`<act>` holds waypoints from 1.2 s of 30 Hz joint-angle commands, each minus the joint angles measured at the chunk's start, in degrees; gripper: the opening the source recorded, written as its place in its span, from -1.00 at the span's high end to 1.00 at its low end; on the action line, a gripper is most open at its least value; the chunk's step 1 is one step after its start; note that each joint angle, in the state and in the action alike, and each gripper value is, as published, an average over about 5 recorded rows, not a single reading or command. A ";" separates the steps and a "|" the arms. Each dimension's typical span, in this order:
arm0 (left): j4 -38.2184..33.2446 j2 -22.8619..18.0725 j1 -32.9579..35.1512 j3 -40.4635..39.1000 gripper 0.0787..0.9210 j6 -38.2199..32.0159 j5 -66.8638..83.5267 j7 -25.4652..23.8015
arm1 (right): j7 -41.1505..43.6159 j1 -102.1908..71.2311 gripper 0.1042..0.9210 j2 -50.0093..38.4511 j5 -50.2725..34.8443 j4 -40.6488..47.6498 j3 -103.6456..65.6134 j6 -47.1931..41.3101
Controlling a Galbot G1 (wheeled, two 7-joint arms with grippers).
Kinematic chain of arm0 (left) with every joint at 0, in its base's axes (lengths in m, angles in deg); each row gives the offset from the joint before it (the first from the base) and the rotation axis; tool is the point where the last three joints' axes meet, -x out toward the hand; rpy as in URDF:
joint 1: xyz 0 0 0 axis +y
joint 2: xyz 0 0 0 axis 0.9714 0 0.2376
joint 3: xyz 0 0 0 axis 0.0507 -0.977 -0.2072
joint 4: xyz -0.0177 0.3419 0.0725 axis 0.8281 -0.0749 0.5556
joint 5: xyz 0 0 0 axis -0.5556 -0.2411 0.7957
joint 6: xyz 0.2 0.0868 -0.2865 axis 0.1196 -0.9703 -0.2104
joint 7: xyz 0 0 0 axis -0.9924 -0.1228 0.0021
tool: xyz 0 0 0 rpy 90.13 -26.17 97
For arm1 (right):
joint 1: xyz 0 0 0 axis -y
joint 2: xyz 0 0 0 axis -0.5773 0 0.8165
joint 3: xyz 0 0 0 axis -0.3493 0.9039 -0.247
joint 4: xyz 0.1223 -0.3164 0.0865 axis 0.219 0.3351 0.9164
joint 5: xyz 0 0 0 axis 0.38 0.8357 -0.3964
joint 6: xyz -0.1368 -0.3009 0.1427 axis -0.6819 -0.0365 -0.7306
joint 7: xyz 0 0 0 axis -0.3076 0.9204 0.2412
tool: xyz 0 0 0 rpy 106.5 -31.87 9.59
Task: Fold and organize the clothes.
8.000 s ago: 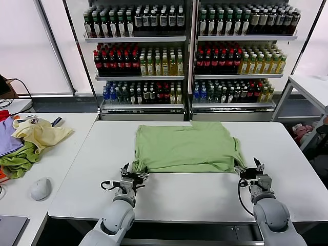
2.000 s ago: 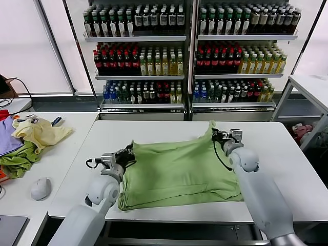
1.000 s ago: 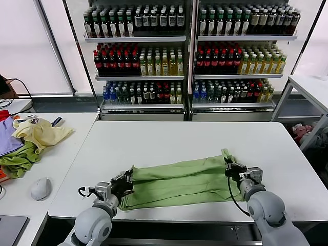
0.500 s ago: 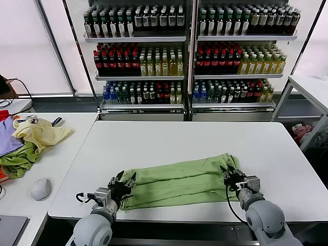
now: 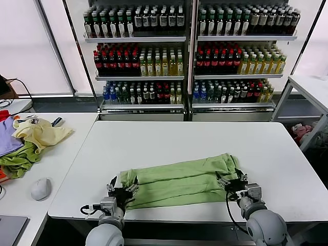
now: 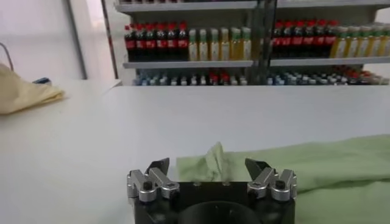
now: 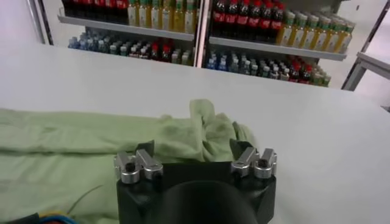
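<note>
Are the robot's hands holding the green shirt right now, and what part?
No, nothing is held. The left gripper and right gripper both have open jaws, one at each end of the folded green shirt on the table.

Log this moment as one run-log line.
light sage-green soft cloth polo shirt: folded lengthwise on white table | left gripper: open, shirt's left end | right gripper: open, right end

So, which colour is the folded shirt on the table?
Light sage green, plain on the side showing; the shirt shows best in the head view.
</note>
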 commanded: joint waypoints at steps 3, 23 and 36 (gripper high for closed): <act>3.63 -4.45 1.30 -0.53 -0.75 -2.16 -2.77 3.47 | 0.03 -1.02 -0.76 0.06 0.55 -0.86 -0.34 0.01; 3.80 -0.68 -0.10 4.09 0.56 -3.18 2.87 0.69 | -0.28 -0.11 -0.76 -0.15 -0.16 -0.77 -0.83 0.26; 1.98 14.39 -3.20 23.22 0.93 -2.66 8.51 -4.72 | -0.39 1.06 -0.76 -1.01 -1.28 -1.81 -0.84 0.48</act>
